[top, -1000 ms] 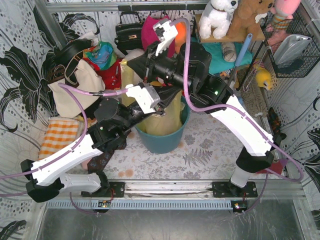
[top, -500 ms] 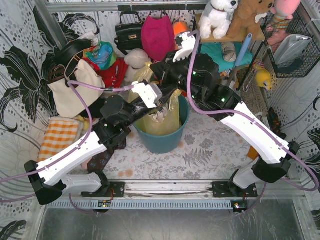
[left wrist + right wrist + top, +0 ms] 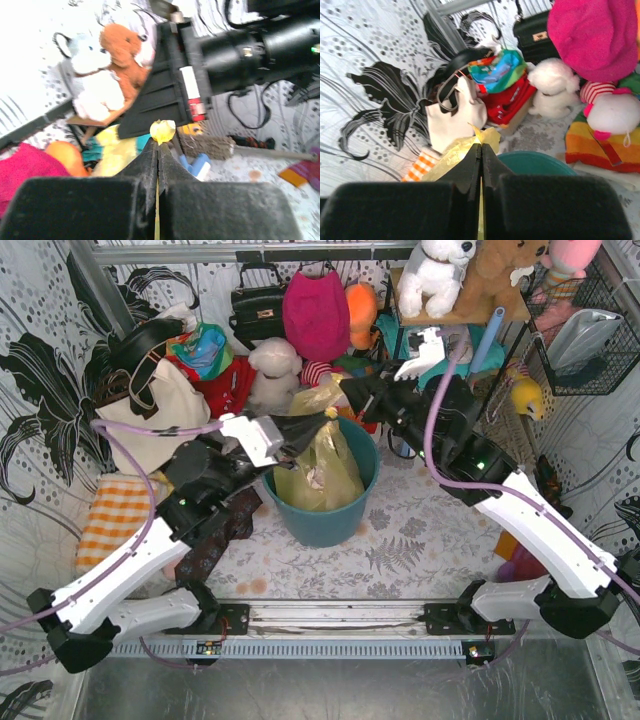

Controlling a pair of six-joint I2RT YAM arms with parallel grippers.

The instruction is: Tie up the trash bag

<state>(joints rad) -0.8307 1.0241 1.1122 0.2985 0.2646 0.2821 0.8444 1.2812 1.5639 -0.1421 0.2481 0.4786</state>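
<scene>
Left hand (image 3: 158, 146): shut tight, pinching one top corner of the trash bag (image 3: 322, 468). Right hand (image 3: 481, 148): shut on the opposite corner. The bag sits in the bin (image 3: 335, 525) on the table (image 3: 420, 540), below and between both hands. Likely step: tensioning the corners. Next move: cross them into a knot without tearing.

Clutter around a teal bin (image 3: 325, 527).
A cream tote (image 3: 150, 425), black handbag (image 3: 257, 308) and pink bag (image 3: 318, 315) are ranged behind it; a checked cloth (image 3: 115, 515) is laid at left; a white plush dog (image 3: 437, 275) is shelved at back right.
</scene>
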